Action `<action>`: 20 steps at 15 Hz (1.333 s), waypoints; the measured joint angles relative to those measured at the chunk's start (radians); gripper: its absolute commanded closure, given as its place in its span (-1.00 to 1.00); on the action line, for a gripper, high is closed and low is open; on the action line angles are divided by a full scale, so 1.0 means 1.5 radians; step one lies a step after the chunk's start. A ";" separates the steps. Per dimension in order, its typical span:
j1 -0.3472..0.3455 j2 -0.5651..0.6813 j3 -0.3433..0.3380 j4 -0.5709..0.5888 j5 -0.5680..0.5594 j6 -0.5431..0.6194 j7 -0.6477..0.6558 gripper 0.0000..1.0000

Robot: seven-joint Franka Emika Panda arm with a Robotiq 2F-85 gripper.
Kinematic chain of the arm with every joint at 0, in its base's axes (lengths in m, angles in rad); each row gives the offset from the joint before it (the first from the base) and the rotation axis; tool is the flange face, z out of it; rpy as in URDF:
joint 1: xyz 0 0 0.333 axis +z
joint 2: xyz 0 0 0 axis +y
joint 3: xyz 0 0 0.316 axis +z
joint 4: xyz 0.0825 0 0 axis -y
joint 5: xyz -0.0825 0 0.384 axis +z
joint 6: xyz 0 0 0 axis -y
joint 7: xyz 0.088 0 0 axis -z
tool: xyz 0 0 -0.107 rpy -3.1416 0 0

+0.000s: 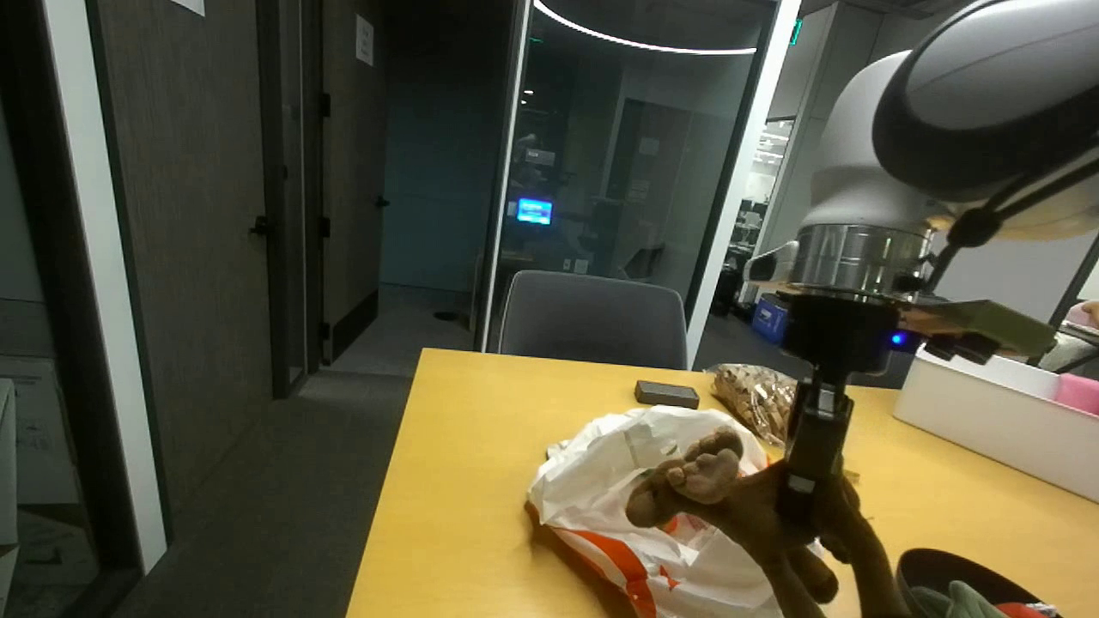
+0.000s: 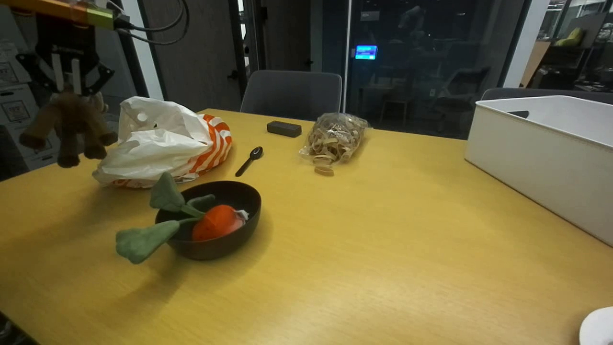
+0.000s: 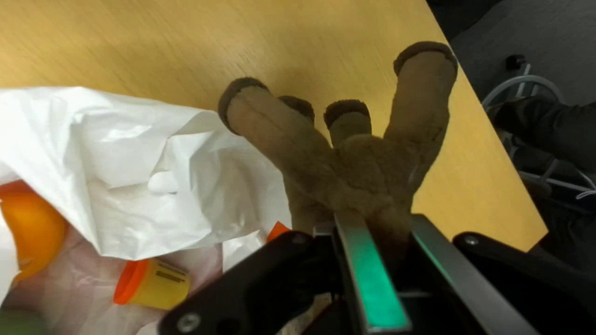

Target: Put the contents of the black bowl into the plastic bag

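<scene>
Carry-and-drop step in hand, I'd say: end effector [image 3: 382,217] is clamped on a brown plush [image 2: 76,120], legs splayed, release not yet done. Taking the plush as one of the bowl items, per the task line.

Plastic bag [image 2: 153,153] sits slumped on the table [image 2: 383,239]. Plush is up at the bag but not squarely over its mouth: wrist view has the legs running past the bag's rim, table behind them. Can't tell if it touches the bag. Inside the bag: yellow tub [image 3: 160,284], orange round item [image 3: 37,228].

Black bowl [image 2: 206,251] is near the bag, orange plush vegetable [image 2: 218,223] in it, so at least one item left.

Next: shift the plush toward the bag's mouth until the legs clear the rim, lower, let go. Splayed legs could snag the rim or drag the bag. Then go for the vegetable; I'd grip the body, not the floppy leaves.
</scene>
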 measured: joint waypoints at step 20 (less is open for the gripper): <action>-0.035 0.250 0.033 0.227 -0.233 0.080 0.232 0.82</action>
